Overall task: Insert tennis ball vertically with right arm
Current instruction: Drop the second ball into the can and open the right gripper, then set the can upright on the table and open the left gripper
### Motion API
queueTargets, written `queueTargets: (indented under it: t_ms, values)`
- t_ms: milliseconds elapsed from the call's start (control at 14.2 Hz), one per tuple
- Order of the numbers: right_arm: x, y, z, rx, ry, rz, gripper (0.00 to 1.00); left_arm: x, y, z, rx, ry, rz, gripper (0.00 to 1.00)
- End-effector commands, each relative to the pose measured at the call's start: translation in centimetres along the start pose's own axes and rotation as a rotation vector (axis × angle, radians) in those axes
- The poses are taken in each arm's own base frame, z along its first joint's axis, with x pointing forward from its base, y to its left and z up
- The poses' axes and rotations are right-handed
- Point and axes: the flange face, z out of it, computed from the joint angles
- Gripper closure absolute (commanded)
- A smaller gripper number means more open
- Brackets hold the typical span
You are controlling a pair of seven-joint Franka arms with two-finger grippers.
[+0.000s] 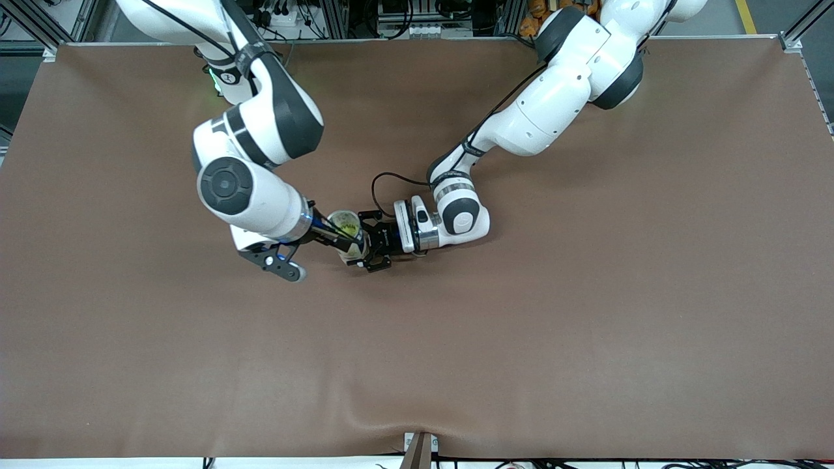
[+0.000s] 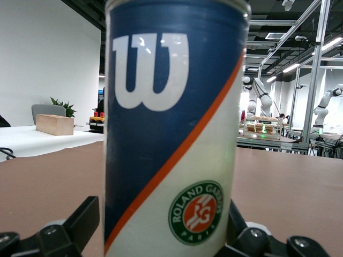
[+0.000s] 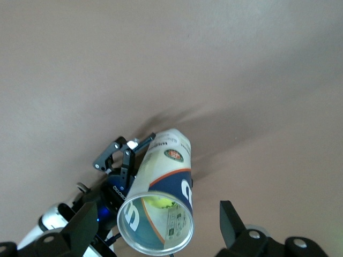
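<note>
A blue-and-white tennis can [image 1: 346, 234] stands upright on the brown mat, its top open. A yellow-green tennis ball [image 3: 158, 202] lies deep inside it and also shows through the mouth as the ball [image 1: 349, 229]. My right gripper [image 3: 158, 215] hangs over the can's mouth [image 3: 155, 227], open, with a finger wide on each side and nothing between them. In the front view, the right gripper [image 1: 352, 241] points down at the can. My left gripper [image 1: 366, 242] points sideways above the mat, open, with its claw fingers around the can's base. The can [image 2: 171, 134] fills the left wrist view, where the left gripper [image 2: 163, 227] flanks it.
The brown mat [image 1: 521, 326] covers the whole table, with a ripple [image 1: 391, 417] at its edge nearest the front camera. A black cable [image 1: 384, 182] loops off the left wrist just above the table.
</note>
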Motion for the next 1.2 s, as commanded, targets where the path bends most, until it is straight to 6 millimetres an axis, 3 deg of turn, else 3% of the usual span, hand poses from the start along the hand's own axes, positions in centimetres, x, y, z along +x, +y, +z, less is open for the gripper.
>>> queueTargets:
  t_ms: [0, 282, 564, 916, 1127]
  values:
    - [1.2, 1.6, -2.1, 0.014, -0.004, -0.034, 0.0, -0.5, 0.4, 0.1, 0.028, 0.018, 0.092, 0.0]
    - [4.0, 5.3, -3.8, 0.004, -0.026, -0.098, 0.0, -0.9, 1.4, -0.1, 0.019, 0.006, 0.015, 0.0]
    - [6.0, 8.0, -4.5, 0.006, -0.031, -0.143, 0.0, 0.1, 2.4, -1.4, 0.008, -0.02, -0.002, 0.0]
    - [6.1, 8.7, -5.5, -0.04, 0.016, -0.19, 0.0, 3.0, 1.6, -5.4, 0.019, -0.067, 0.001, 0.0]
    - [6.3, 10.4, -6.2, -0.047, 0.005, -0.204, 0.0, 3.8, 1.1, -7.8, 0.016, -0.098, 0.015, 0.0]
